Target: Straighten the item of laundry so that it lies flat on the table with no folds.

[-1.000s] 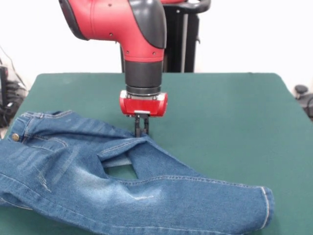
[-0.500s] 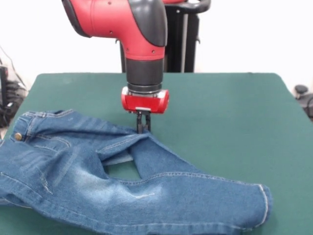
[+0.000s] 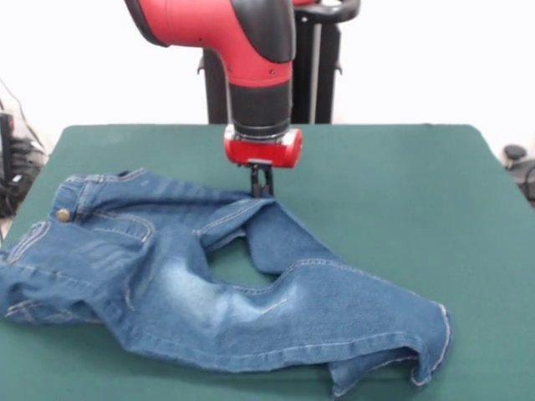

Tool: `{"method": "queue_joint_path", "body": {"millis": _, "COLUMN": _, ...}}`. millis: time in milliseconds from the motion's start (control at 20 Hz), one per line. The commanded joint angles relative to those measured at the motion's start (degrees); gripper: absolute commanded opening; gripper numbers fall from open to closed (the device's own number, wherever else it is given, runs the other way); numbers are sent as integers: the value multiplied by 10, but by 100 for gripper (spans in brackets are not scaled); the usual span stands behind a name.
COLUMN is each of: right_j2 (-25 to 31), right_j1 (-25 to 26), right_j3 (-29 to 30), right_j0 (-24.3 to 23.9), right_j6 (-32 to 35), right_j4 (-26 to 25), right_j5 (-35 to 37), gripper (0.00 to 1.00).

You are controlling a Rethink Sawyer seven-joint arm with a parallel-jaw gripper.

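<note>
One fold of the jeans, sprawled rumpled toward the left of the desk, is pinched in the closed claw, mid-drag; release and re-gripping of the curled hem seem called for next.

- No text, label, brand, number or sign can be read anywhere: none on the jeans, the arm or the table.
</note>
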Motion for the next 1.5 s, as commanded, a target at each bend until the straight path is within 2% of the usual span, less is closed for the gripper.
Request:
{"method": "queue_joint_path", "body": {"millis": 50, "right_j2": 35, "right_j1": -23, "right_j3": 123, "right_j0": 73, "right_j6": 149, "right_j4": 61, "right_j5": 90, "gripper": 0}}
{"method": "queue_joint_path", "body": {"millis": 450, "right_j2": 29, "right_j1": -54, "right_j3": 145, "right_j0": 114, "right_j6": 158, "right_j4": 120, "right_j5": 109, "gripper": 0}}
{"method": "queue_joint_path", "body": {"millis": 1150, "right_j2": 33, "right_j1": -107, "right_j3": 188, "right_j0": 140, "right_j6": 156, "right_j4": 186, "right_j5": 132, "gripper": 0}}
{"method": "queue_joint_path", "body": {"millis": 1500, "right_j2": 31, "right_j1": -133, "right_j3": 192, "right_j0": 147, "right_j6": 145, "right_j4": 209, "right_j5": 173, "gripper": 0}}
